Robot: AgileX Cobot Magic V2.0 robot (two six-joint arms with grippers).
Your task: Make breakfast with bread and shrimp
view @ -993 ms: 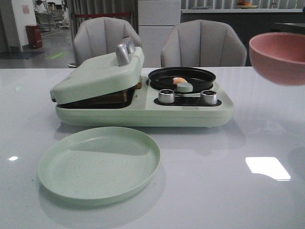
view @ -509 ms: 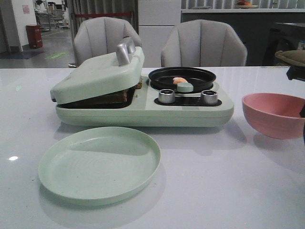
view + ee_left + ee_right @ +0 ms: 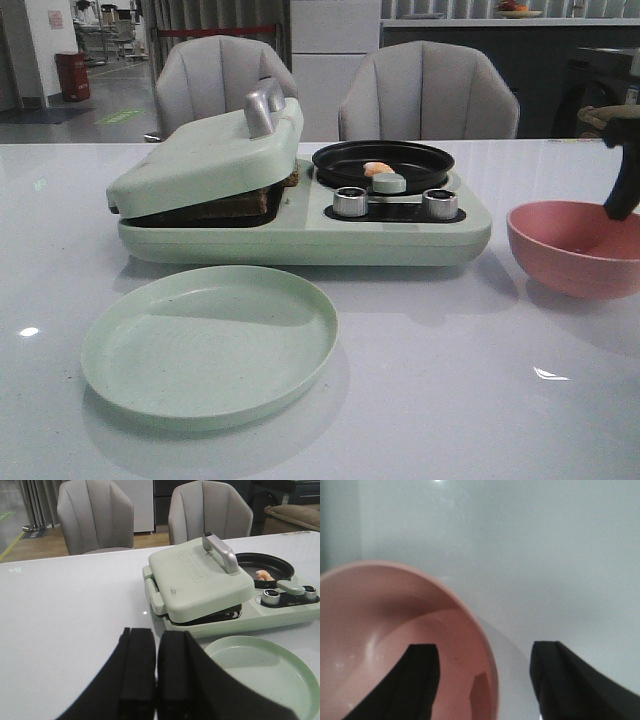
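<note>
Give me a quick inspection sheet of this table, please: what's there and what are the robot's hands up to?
Surface: glossy white table, glare spots.
Job's things: bread under the tilted lid of the green breakfast maker; shrimp in its black pan.
Clutter: green plate, nothing on it; pink bowl on the right.
Grippers: left end effector shut, holding nothing; right end effector open, its fingers straddling the bowl's rim.
Cables: nothing seen.
Surroundings: two grey chairs behind the table.
</note>
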